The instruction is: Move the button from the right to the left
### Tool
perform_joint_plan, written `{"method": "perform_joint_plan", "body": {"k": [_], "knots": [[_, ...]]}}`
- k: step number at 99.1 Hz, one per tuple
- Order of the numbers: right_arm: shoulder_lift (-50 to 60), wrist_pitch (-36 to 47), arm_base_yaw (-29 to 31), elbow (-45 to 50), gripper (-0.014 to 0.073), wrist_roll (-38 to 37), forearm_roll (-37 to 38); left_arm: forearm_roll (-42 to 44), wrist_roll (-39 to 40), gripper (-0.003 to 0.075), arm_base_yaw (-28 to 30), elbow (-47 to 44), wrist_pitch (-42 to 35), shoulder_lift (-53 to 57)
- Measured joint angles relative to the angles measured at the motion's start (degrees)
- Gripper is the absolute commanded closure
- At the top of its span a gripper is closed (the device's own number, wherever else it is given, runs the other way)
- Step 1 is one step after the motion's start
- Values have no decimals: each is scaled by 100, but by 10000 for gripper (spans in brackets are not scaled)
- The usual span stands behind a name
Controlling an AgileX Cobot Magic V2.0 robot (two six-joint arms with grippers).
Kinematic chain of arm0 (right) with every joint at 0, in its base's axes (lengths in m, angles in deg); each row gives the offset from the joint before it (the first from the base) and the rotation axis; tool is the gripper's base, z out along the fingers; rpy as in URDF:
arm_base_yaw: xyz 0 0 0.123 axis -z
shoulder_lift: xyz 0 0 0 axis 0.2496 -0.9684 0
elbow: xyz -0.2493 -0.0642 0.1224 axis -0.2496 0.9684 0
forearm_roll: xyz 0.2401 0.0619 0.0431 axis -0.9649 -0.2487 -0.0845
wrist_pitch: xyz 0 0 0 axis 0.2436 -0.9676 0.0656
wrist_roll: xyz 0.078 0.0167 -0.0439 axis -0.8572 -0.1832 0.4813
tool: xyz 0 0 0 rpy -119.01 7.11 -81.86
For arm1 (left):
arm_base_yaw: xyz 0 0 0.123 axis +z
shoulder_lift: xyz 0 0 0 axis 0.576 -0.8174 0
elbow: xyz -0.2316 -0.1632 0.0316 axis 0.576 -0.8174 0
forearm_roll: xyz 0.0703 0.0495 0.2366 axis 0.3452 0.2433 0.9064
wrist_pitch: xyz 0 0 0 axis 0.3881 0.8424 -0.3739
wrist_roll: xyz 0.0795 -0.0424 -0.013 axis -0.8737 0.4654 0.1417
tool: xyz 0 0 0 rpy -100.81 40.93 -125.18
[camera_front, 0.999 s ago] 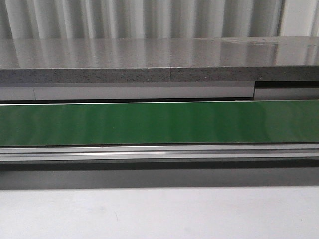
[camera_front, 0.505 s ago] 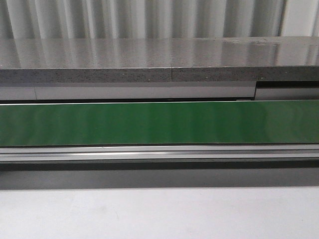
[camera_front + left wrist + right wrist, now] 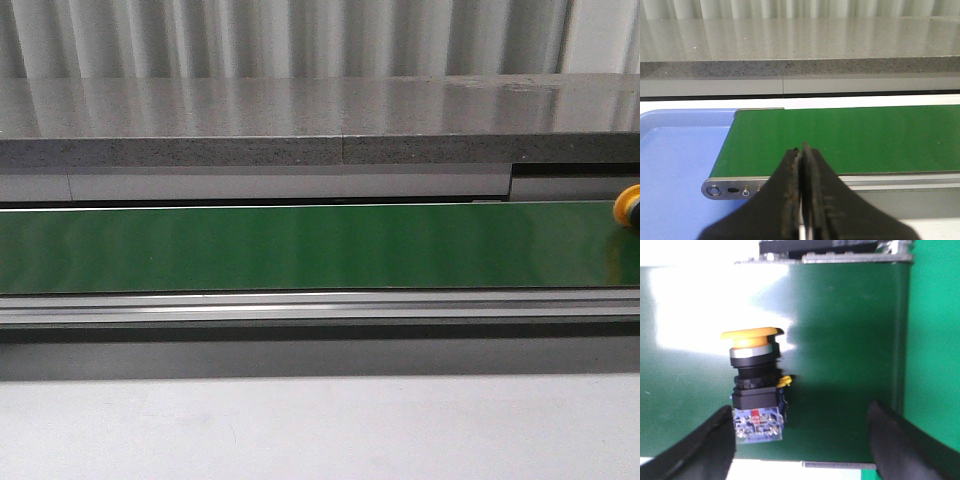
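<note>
The button (image 3: 756, 385) lies on the green belt (image 3: 300, 248) below a grey stone ledge (image 3: 300, 110), between the wide-open, empty right gripper (image 3: 802, 440), while the left gripper (image 3: 802, 165) is closed on nothing.

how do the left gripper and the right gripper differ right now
The left gripper is shut, fingers pressed together, while the right gripper is open, fingers spread wide. The left gripper hangs over bare green belt; the right gripper has the button lying between its fingers. Both have dark fingers.
</note>
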Motion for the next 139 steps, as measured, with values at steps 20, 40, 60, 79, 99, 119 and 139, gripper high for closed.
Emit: {"method": "perform_joint_plan", "body": {"k": [20,40,60,79,99,119,139], "knots": [[806,-32,-417,0,641,21,0,0,0,740,0,0,0,0],[1749,-47,-1061,269,659,21,-20,0,0,740,0,0,0,0],[2841,370,-1468,1086,659,24,-43,0,0,740,0,0,0,0],[4030,954,-1615,1989,659,24,-191,0,0,740,0,0,0,0],[5242,1358,-1615,2888,659,34,-233,0,0,740,0,0,0,0],[6453,1647,-1615,3492,659,34,-237,0,0,740,0,0,0,0],[7510,1890,-1615,4063,659,45,-334,0,0,740,0,0,0,0]]}}
